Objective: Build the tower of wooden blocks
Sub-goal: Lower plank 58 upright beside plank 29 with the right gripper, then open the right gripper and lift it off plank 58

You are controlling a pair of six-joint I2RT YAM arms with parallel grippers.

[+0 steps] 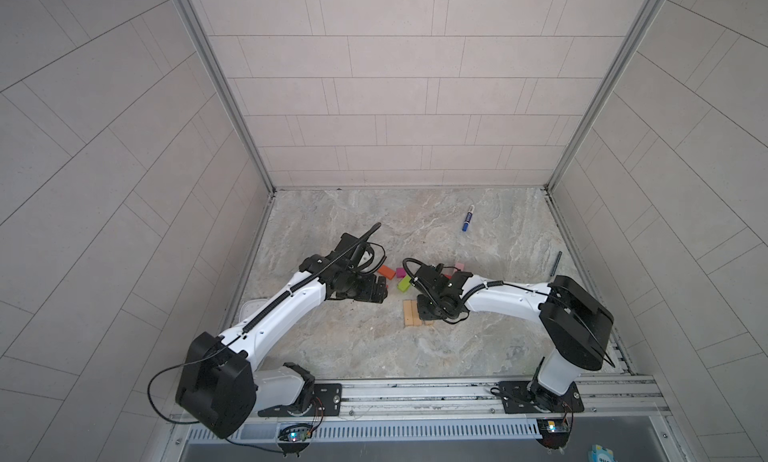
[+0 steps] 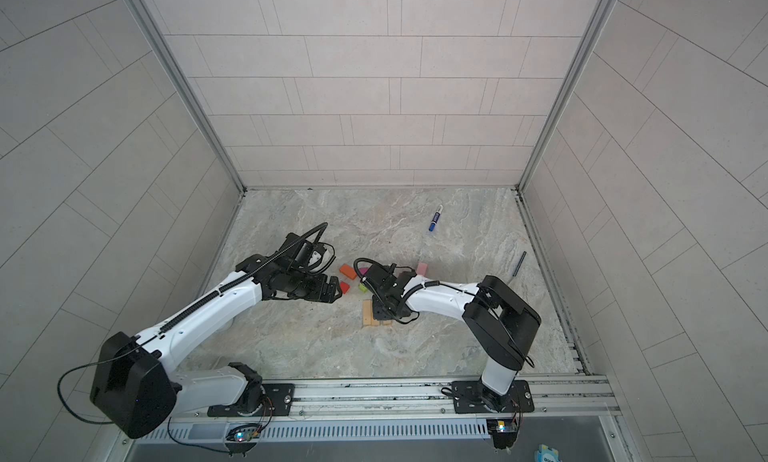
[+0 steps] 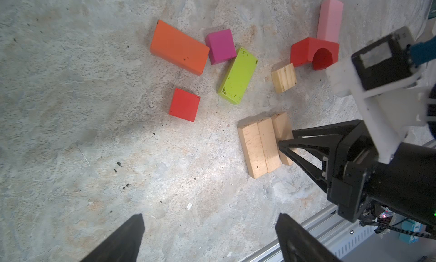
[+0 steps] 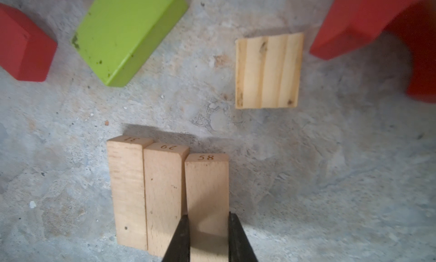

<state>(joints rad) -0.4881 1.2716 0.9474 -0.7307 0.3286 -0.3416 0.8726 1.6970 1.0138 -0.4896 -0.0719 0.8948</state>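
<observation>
This looks like a robot test cell in a lab. Pale tile-pattern wall panels (image 1: 395, 85) on aluminium corner posts (image 1: 224, 89) close three sides of a stone-pattern tabletop (image 1: 353, 343). Two white-and-black robot arms (image 1: 282, 310) are bolted on an aluminium rail (image 1: 415, 393) at the near edge. Small lit circuit boards (image 1: 295, 435) hang below it.

two planks (image 4: 162, 197) lie side by side on the desk (image 1: 353, 347), a third plank (image 4: 207, 185) against their right. behind them sits the square block (image 4: 269, 69), the arch (image 3: 304, 49) just beyond; the marker pen (image 1: 467, 219) far behind.
</observation>
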